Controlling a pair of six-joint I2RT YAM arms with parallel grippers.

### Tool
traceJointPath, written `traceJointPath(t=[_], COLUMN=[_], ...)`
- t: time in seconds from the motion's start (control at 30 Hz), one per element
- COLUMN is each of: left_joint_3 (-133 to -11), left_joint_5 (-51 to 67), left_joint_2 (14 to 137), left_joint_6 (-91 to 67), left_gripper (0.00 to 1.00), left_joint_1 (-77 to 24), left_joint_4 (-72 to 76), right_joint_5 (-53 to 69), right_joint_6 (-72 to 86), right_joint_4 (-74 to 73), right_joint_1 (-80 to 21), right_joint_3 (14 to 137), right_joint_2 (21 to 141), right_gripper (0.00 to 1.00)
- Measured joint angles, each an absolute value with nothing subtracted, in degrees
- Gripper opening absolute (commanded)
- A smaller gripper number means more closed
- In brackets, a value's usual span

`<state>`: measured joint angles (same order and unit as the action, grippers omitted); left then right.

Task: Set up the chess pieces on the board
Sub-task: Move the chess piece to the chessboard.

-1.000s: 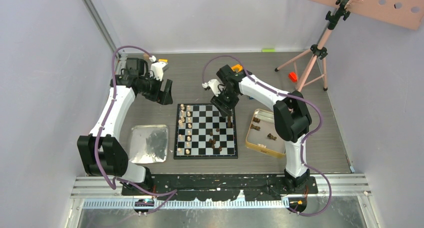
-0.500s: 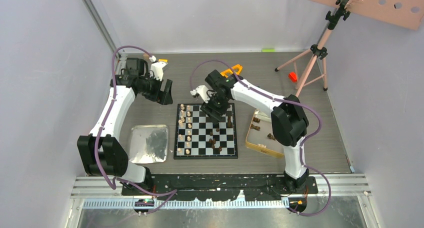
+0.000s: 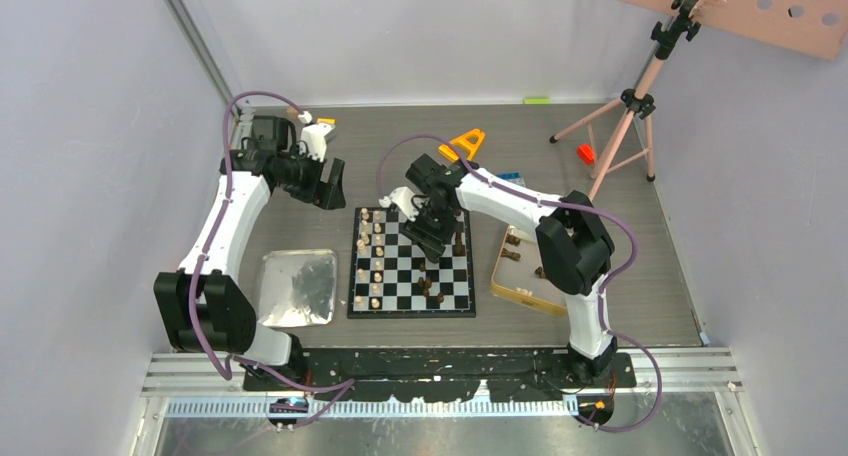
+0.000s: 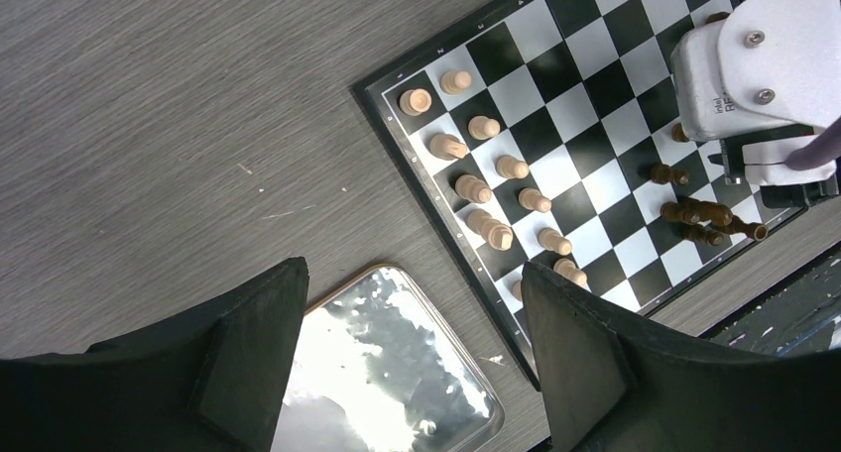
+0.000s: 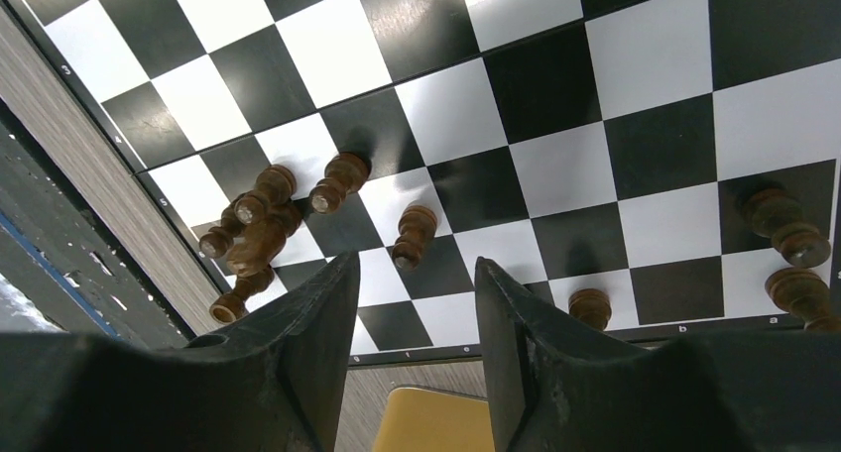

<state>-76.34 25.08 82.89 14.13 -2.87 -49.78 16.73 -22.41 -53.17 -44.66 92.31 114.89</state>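
The black-and-white board lies mid-table. Light tan chess pieces stand in two columns along its left side. Several dark brown pieces sit near its right front, all of them standing. My right gripper hovers over the board, open and empty. A dark piece stands just ahead of its gap, and a dark pawn stands beside the right finger. My left gripper hangs open and empty off the board's far left corner.
A shiny silver tray lies left of the board. A gold-rimmed tin holding dark pieces sits to the right. An orange object, a blue brick and a pink tripod stand at the back.
My right arm has moved a little toward the front over the board, uncovering more of the orange object behind. Its jaws stay open. The left arm has not moved.
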Motion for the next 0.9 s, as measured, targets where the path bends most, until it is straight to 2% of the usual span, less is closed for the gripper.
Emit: traceJointPath(t=[0.3, 0.43, 0.57, 0.63, 0.9], left_joint_3=[-76.3, -76.3, -76.3, -76.3, -76.3], left_joint_5=[25.1, 25.0, 24.8, 24.6, 24.5], left_joint_2=[82.8, 82.7, 82.4, 82.3, 82.0], left_joint_6=[14.1, 14.2, 14.2, 14.2, 14.2], left_gripper=[0.82, 0.82, 0.82, 0.82, 0.82], left_joint_1=[-2.9, -2.9, -2.9, -2.9, -2.9], left_joint_4=[-49.8, -49.8, -49.8, -49.8, -49.8], right_joint_5=[16.6, 16.7, 17.0, 17.0, 16.8], right_joint_6=[-22.5, -22.5, -22.5, -22.5, -22.7], right_joint_4=[-52.8, -52.5, -52.4, -52.3, -51.9], right_joint_1=[-44.7, -44.7, -44.7, -44.7, -44.6], right_joint_3=[91.3, 91.3, 91.3, 91.3, 89.5], right_joint_2=[116.2, 116.7, 116.9, 116.9, 115.7], right_gripper=[0.42, 0.29, 0.10, 0.06, 0.02])
